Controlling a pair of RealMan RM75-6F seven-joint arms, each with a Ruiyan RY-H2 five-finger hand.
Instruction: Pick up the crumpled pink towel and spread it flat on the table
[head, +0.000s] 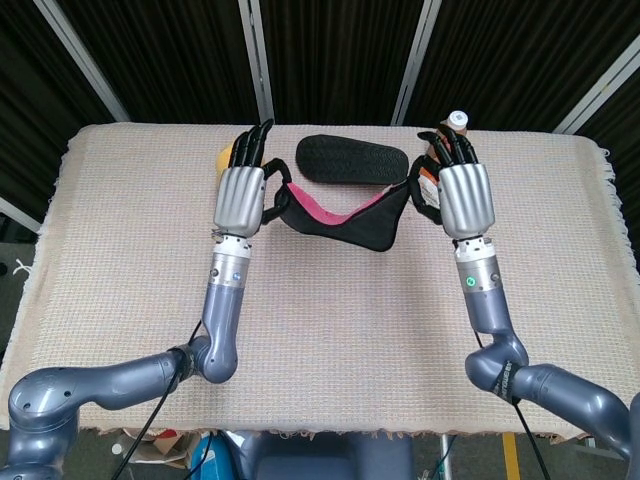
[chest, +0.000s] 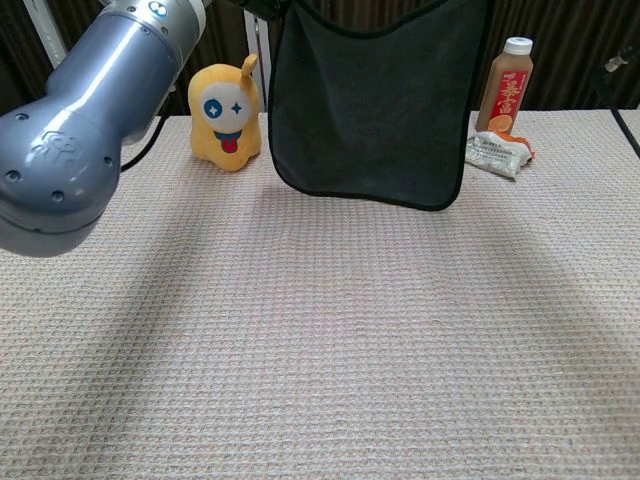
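Black fingers of the left hand (head: 240, 194) point toward 12 o'clock, held together, and pinch the left top corner of the towel (head: 342, 220); the right hand (head: 464, 193) does the same at the right top corner, its fingers likewise close together and aimed at 12 o'clock. Between the two hands the towel hangs stretched in the air over the far middle of the table (head: 320, 330), its dark outer face toward the robot and a strip of pink showing along the sagging top edge. In the chest view its lower hem hangs clear above the woven cloth. At 12 o'clock from the towel lies a dark slipper sole (head: 352, 160). At 9 o'clock in the chest view, just beside the towel, stands a yellow cartoon toy (chest: 226, 118); at 3 o'clock stand a brown drink bottle (chest: 505, 87) and a crinkled snack packet (chest: 499, 153) touching its base.
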